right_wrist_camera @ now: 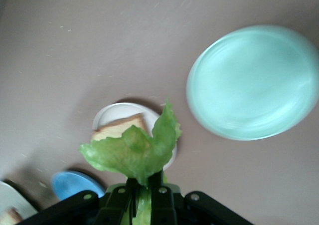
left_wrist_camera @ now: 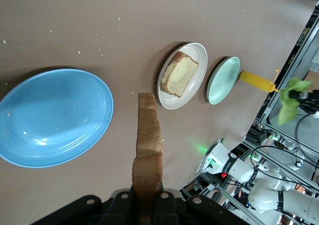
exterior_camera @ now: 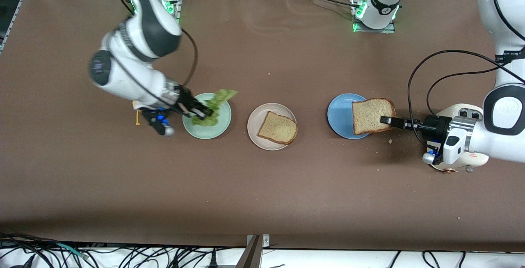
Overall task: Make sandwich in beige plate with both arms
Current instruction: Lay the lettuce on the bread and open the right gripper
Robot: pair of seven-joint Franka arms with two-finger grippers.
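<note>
While the right gripper (exterior_camera: 204,113) is clenched on the lettuce leaf (exterior_camera: 215,106) up over the mint green plate (exterior_camera: 210,130), the left gripper (exterior_camera: 385,120) is clamped on one toast slice (exterior_camera: 371,115) by its edge, held level over the 3 o'clock rim of the blue plate (exterior_camera: 339,116). Second toast slice (exterior_camera: 278,127) lies flat on the beige plate (exterior_camera: 256,125), sitting toward its 4 o'clock rim. On the brown table (exterior_camera: 262,186) the three plates make a row, beige one in the middle. A yellow thing (exterior_camera: 138,118) lies just at the green plate's 9 o'clock, half hidden by the right arm.
</note>
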